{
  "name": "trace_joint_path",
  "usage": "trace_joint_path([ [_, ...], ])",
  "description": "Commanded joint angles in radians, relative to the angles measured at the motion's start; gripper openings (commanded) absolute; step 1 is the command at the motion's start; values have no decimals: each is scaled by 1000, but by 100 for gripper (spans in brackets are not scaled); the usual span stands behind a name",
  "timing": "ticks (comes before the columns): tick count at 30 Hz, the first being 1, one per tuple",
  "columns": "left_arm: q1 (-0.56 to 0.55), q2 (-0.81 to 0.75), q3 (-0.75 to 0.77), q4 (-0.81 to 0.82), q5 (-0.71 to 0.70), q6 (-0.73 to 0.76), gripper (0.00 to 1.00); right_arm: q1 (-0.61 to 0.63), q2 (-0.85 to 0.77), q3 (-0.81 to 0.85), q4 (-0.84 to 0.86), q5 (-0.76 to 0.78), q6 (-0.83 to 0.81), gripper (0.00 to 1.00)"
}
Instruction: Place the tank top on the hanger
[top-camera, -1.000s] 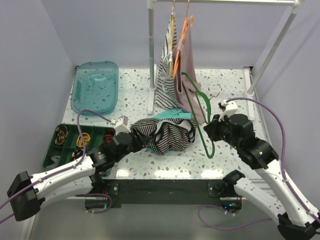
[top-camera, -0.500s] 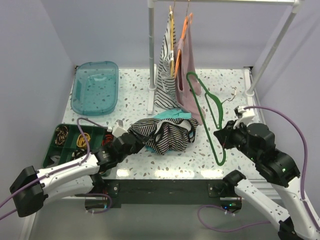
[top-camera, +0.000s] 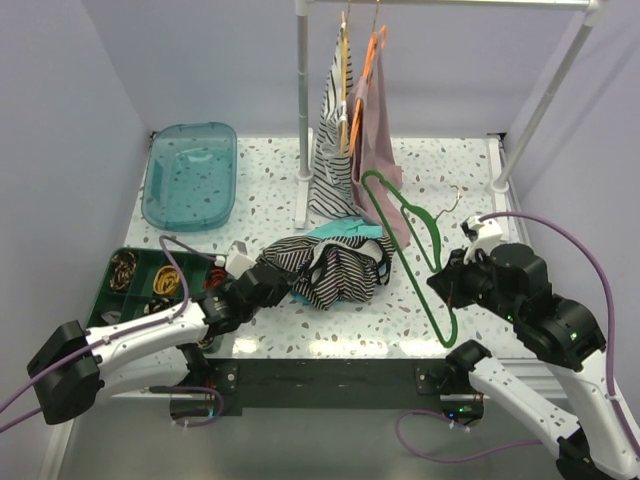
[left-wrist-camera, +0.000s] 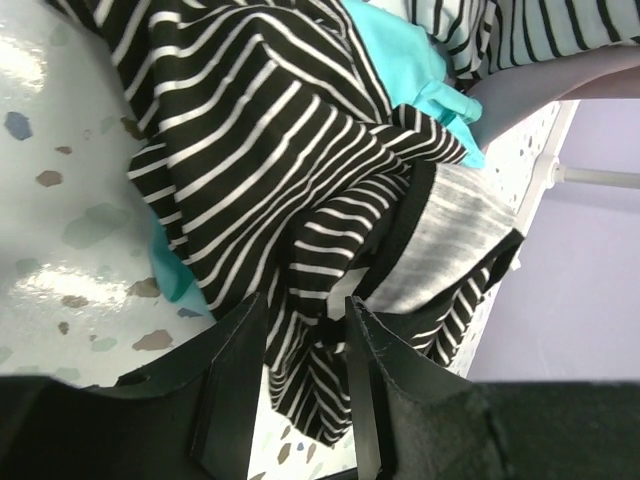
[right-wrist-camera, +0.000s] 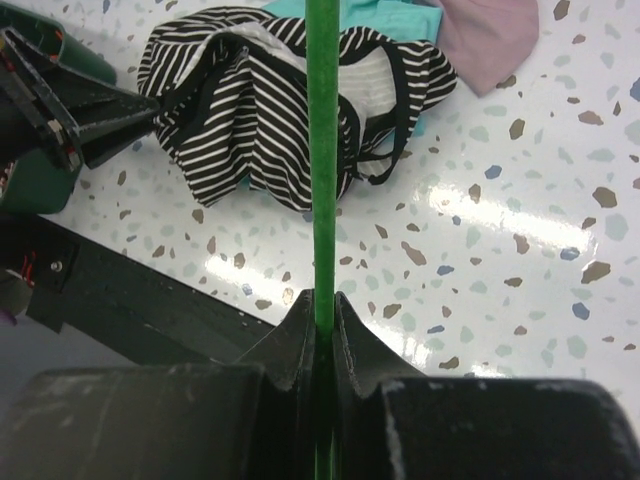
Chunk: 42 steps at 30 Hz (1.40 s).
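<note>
The striped tank top (top-camera: 330, 268) lies crumpled on the table on top of a teal cloth (top-camera: 345, 230). My left gripper (top-camera: 272, 285) is at the top's left edge. In the left wrist view its fingers (left-wrist-camera: 375, 380) stand a little apart, with a fold of the tank top (left-wrist-camera: 250, 150) in the gap at the left gripper (left-wrist-camera: 303, 305). My right gripper (top-camera: 440, 283) is shut on one shoulder arm of the green hanger (top-camera: 400, 215) and holds it tilted above the table, right of the top. The right wrist view shows the hanger (right-wrist-camera: 322, 150) clamped in the right gripper (right-wrist-camera: 322, 295), with the tank top (right-wrist-camera: 250, 110) beyond.
A teal bin (top-camera: 190, 175) stands at the back left. A green organizer tray (top-camera: 130, 285) is at the near left. A rack post (top-camera: 302, 100) rises behind the top, with a striped garment (top-camera: 330, 160) and a pink garment (top-camera: 378, 150) hanging just behind the hanger.
My right arm swung the hanger right, then tipped its top back left. My left gripper moved down a little at the tank top's edge. The tank top has not moved.
</note>
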Motion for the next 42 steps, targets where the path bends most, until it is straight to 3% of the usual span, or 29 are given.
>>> trace_joint_path([
  [1, 16, 35, 55, 90, -34, 20, 42, 3, -1, 30, -25, -32, -14, 0],
  [6, 53, 101, 59, 145, 35, 58, 40, 3, -5, 33, -47, -26, -17, 0],
  [9, 79, 110, 61, 189, 67, 103, 19, 3, -4, 52, -56, -29, -26, 0],
  [10, 90, 103, 67, 208, 71, 136, 4, 6, -2, 61, -60, -31, -32, 0],
  [11, 112, 93, 76, 219, 74, 270, 0, 4, 2, 70, -71, -40, -35, 0],
  [15, 172, 92, 252, 104, 9, 622, 0, 3, 11, 105, -77, -96, -57, 0],
  [16, 180, 89, 269, 146, 10, 722, 0, 4, 14, 104, -74, -118, -71, 0],
  [17, 198, 90, 292, 148, 24, 922, 0, 4, 21, 101, -67, -140, -75, 0],
  [20, 206, 113, 407, 144, -16, 1243, 0, 4, 41, 81, -42, -232, -89, 0],
  [25, 209, 146, 521, 130, 8, 1569, 0, 6, 65, 49, 18, -339, -94, 0],
  [29, 228, 170, 575, 110, 146, 1669, 0, 6, 88, 41, 41, -370, -106, 0],
  [42, 257, 155, 700, 48, 358, 1767, 0, 9, 169, 67, 65, -457, -155, 0],
])
